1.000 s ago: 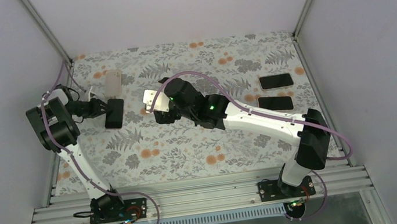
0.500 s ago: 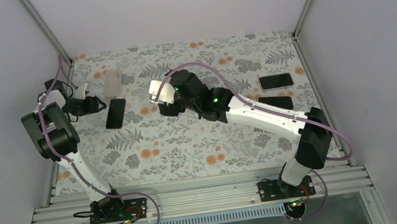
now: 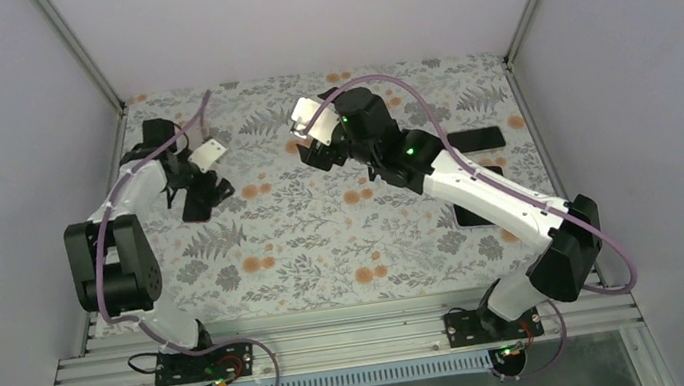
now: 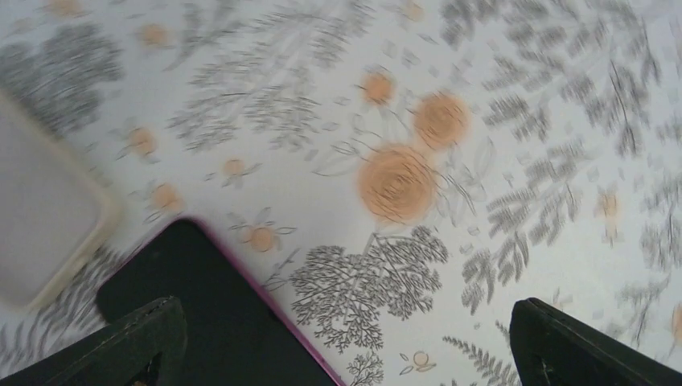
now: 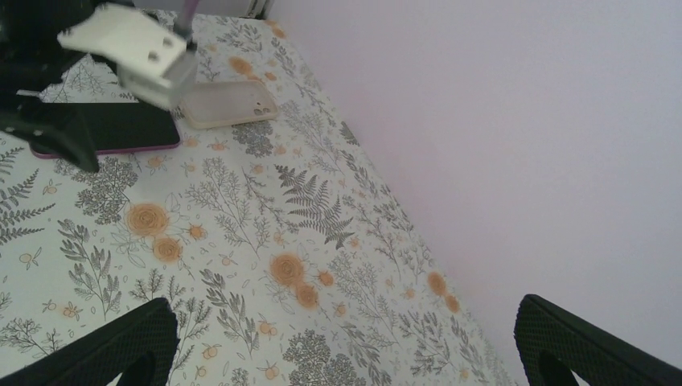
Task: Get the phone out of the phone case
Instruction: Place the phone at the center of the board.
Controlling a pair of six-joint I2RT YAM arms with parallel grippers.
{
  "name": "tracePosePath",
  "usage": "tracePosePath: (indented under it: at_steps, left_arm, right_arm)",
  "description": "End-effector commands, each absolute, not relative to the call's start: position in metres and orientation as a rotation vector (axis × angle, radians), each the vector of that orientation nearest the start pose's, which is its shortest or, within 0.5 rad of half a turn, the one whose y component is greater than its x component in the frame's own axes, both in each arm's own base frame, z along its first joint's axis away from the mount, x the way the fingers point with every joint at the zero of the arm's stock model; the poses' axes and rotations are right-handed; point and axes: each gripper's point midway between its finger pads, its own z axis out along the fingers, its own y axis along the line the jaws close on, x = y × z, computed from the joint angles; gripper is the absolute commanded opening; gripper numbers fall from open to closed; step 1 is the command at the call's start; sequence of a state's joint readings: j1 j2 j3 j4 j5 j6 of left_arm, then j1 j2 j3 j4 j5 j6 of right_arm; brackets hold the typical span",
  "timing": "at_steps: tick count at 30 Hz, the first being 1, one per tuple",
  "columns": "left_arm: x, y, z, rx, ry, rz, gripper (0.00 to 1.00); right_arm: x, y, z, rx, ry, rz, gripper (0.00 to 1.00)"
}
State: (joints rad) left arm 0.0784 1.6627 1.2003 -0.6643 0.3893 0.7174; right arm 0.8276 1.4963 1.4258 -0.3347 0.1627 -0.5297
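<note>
Both hands gape empty, left hand [image 4: 346, 326] over the phone [image 4: 205, 326], right hand [image 5: 346, 334] raised.

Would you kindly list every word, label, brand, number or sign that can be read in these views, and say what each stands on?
None can be read in any view.
Black phone with a pink edge: dark face, nothing written.
Pale translucent phone case: plain, no print visible.
Floral table cover: only leaves and orange flowers.
Dark phone at the right: too small to tell.
</note>
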Motion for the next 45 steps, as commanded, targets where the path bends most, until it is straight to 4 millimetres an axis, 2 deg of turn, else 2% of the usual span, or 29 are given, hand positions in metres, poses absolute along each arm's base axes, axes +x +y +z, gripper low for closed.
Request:
tracePosePath:
  at_steps: [1, 5, 9, 12, 20, 26, 37, 45]
  left_arm:
    - [0.378, -0.04, 0.093, 1.397, 2.305, -0.185, 1.0]
    - [0.377, -0.039, 0.087, 1.688, 2.173, -0.178, 1.0]
    - [0.387, -0.042, 0.088, 1.814, 2.08, -0.211, 1.0]
    - [0.395, -0.045, 0.083, 1.846, 2.058, -0.232, 1.0]
    - [0.399, -0.048, 0.046, 1.955, 2.089, -0.214, 1.0]
    - [0.399, -0.038, 0.026, 2.025, 2.121, -0.171, 1.0]
    - [0.397, -0.02, 0.011, 2.115, 2.13, -0.089, 1.0]
    - [0.398, -0.006, 0.005, 2.085, 2.186, -0.084, 1.0]
  right_arm:
    - [0.336, 0.325, 0.324, -1.153, 1.612, 0.09, 0.99]
    - [0.336, 0.324, 0.323, -1.155, 1.618, 0.099, 0.99]
    - [0.338, 0.322, 0.322, -1.153, 1.623, 0.096, 0.99]
    - [0.339, 0.32, 0.32, -1.149, 1.631, 0.093, 0.99]
    - [0.344, 0.316, 0.316, -1.141, 1.646, 0.102, 0.99]
    - [0.345, 0.314, 0.314, -1.14, 1.655, 0.108, 0.99]
    - [0.346, 0.312, 0.316, -1.133, 1.659, 0.119, 0.99]
    - [0.346, 0.311, 0.315, -1.131, 1.662, 0.129, 0.99]
